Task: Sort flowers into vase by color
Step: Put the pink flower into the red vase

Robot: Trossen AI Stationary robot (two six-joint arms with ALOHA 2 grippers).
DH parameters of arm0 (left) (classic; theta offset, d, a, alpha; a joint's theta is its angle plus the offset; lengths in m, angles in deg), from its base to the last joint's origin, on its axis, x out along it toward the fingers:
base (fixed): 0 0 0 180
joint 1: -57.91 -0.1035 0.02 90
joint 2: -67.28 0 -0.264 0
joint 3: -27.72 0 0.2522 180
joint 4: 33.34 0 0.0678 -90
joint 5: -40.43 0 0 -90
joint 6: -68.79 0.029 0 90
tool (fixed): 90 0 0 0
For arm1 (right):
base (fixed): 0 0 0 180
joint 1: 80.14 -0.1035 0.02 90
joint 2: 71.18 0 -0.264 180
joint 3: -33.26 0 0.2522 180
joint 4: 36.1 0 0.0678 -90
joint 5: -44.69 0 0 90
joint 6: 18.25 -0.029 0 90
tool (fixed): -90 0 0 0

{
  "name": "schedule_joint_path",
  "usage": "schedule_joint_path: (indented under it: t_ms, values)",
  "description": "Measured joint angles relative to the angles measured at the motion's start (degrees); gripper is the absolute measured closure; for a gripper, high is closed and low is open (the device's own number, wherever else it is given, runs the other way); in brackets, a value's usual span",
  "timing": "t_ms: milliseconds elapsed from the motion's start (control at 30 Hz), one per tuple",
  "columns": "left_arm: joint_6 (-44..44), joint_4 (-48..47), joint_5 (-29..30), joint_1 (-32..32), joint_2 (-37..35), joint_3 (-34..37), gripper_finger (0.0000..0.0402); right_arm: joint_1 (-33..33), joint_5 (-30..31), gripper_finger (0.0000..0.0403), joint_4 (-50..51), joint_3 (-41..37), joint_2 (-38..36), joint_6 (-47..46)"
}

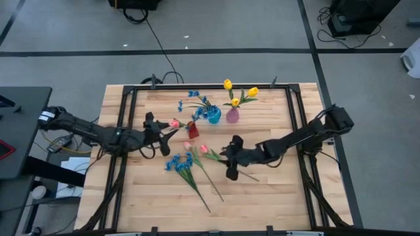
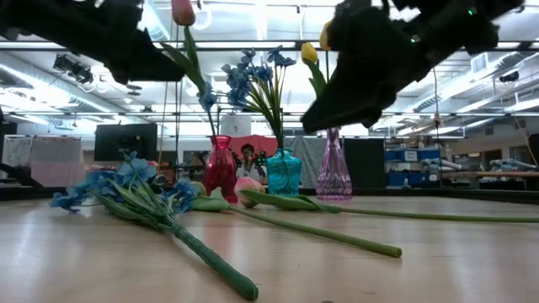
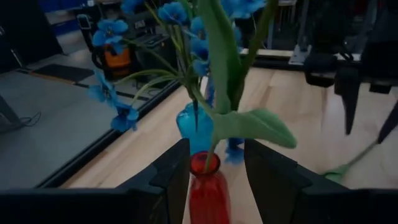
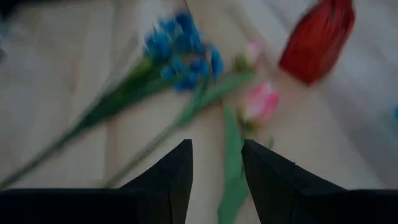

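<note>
1. Left hand [image 1: 172,131] is open at the stem of a pink tulip [image 1: 174,122], which stands upright with the stem's lower end at or in the mouth of the red vase [image 1: 193,129]; the leaf [image 3: 252,124] hangs between the fingers [image 3: 171,171].
2. Right hand [image 1: 228,159] hovers above the loose flowers on the counter [image 1: 275,196], its fingers [image 4: 267,171] parted a little, with nothing between them.
3. Three vases stand near the far edge of the counter: the red one, a teal vase [image 1: 214,117] beside it, and a pink vase [image 1: 232,115] next along.
4. Blue blossoms [image 1: 197,98] stand in the teal vase; I cannot count the stems.
5. Three yellow tulips [image 1: 228,84] stand in the pink vase.
6. Two more pink tulips [image 1: 203,149] lie on the counter in front of the red vase, their stems running toward the near edge.
7. One bunch of blue flowers [image 1: 176,162] lies beside them, its stems crossing toward the same side.
</note>
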Motion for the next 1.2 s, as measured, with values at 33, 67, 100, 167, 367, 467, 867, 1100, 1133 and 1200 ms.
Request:
schedule_joint_path:
  t_ms: [33, 67, 100, 167, 367, 467, 867, 1100, 1133, 1200]
  values:
    - [-0.1, -0.2, 1.4, 1.4, 0.0, 0.0, 0.0243, -0.2, 0.1, 0.0251, 3.7, 1.8, 0.8, -1.5]
    - [0.0, -0.5, 2.6, 2.8, -0.1, 0.0, 0.0243, -0.5, 0.1, 0.0251, 6.4, 3.5, 1.7, -3.2]
    - [0.0, -0.6, 3.8, 4.3, -0.1, 0.0, 0.0243, -0.7, 0.0, 0.0251, 8.7, 4.9, 2.5, -4.7]
    - [-0.1, -0.5, 6.2, 7.0, 0.0, 0.0, 0.0243, -0.9, 0.0, 0.0251, 13.3, 6.9, 3.9, -7.2]
    - [-0.7, -0.7, 9.8, 13.6, 0.0, 0.0, 0.0243, -0.4, -5.4, 0.0251, 15.8, 8.3, 8.5, -9.5]
    - [-1.8, -0.7, 10.1, 16.2, 0.0, 0.0, 0.0243, 0.4, -8.5, 0.0252, 16.2, 8.3, 10.8, -11.2]
    - [-5.1, -0.8, 12.0, 21.4, 0.0, 0.0, 0.0243, 0.5, -5.8, 0.0277, 18.6, 8.2, 12.0, -10.6]
    - [-5.1, -0.9, 12.0, 21.4, 0.0, 0.0, 0.0243, 0.5, -4.5, 0.0304, 18.6, 8.2, 7.7, -10.4]
    - [-5.0, -0.9, 12.0, 21.4, 0.0, 0.0, 0.0243, 0.4, -3.7, 0.0304, 19.2, 8.2, 7.6, -10.4]
    - [-4.9, -0.9, 12.0, 21.4, 0.0, 0.0, 0.0243, 0.4, -2.0, 0.0304, 21.3, 8.2, 7.5, -10.3]
